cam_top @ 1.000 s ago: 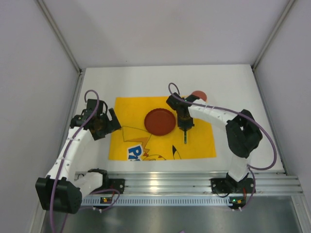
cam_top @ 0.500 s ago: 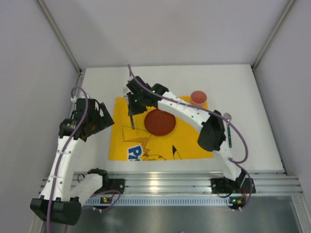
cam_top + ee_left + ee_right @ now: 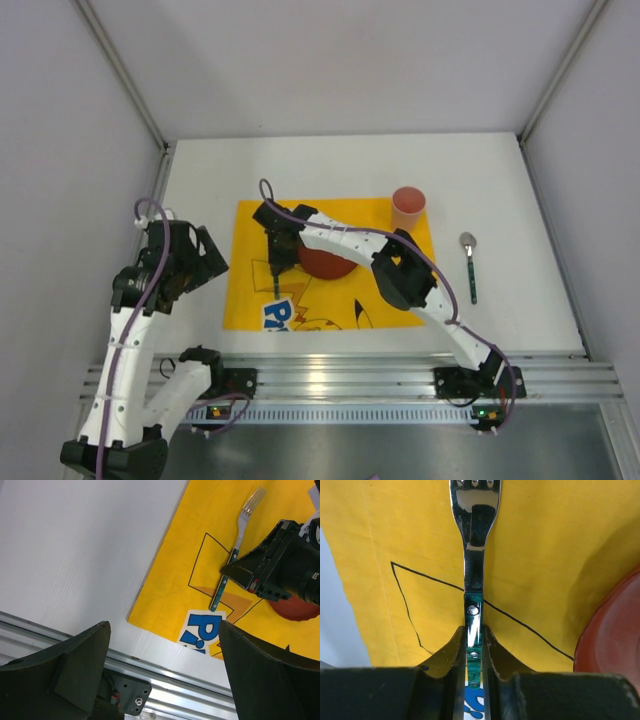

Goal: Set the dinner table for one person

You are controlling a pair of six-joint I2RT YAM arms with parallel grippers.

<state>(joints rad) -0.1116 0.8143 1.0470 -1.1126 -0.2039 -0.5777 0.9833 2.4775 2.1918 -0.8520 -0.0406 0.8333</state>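
I am clenching my right claw (image 3: pixel 474 639) on the fork (image 3: pixel 474 575) by its handle, placing it over the mat (image 3: pixel 245 300) left of the plate (image 3: pixel 335 266), mid-frame on the table (image 3: pixel 200 170). My left claw (image 3: pixel 162 650) is hanging released at left. Next, I reckon: lowering flat, then letting go.

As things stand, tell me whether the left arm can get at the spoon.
Probably not. The spoon lies right of the placemat, the left gripper hangs open off its left edge, and the right arm stretches across the mat between them.
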